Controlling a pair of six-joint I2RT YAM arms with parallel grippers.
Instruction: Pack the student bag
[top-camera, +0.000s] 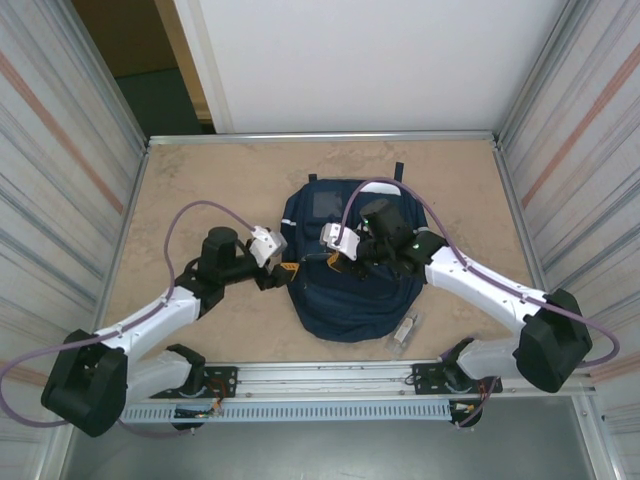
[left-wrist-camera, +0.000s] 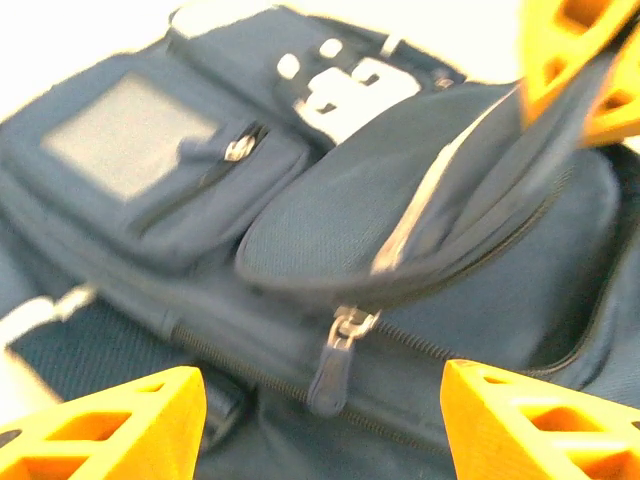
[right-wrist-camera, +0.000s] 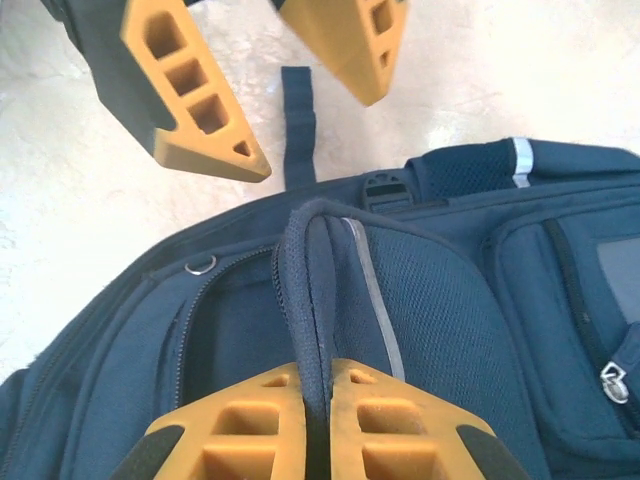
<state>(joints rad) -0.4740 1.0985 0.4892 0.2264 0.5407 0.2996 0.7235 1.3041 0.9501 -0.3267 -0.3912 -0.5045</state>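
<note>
The navy student bag (top-camera: 350, 300) lies flat mid-table, its grey front panel (left-wrist-camera: 130, 135) toward the far side. My right gripper (right-wrist-camera: 318, 378) is shut on the edge of the bag's front pocket flap (right-wrist-camera: 310, 270) and holds it lifted, so the pocket gapes. My left gripper (left-wrist-camera: 322, 388) stands open at the bag's left side. The pocket's dark zipper pull (left-wrist-camera: 335, 368) hangs between its orange fingers (left-wrist-camera: 110, 430), untouched. In the right wrist view the left gripper (right-wrist-camera: 310, 130) hovers open just beyond the flap. In the top view the two grippers (top-camera: 285, 272) (top-camera: 345, 258) stand apart, the left at the bag's left edge and the right over the bag.
A small pale object (top-camera: 405, 330) lies on the table by the bag's near right corner. Metal walls (top-camera: 60, 200) close in both sides. Bare beige table (top-camera: 200, 180) stretches left of and behind the bag.
</note>
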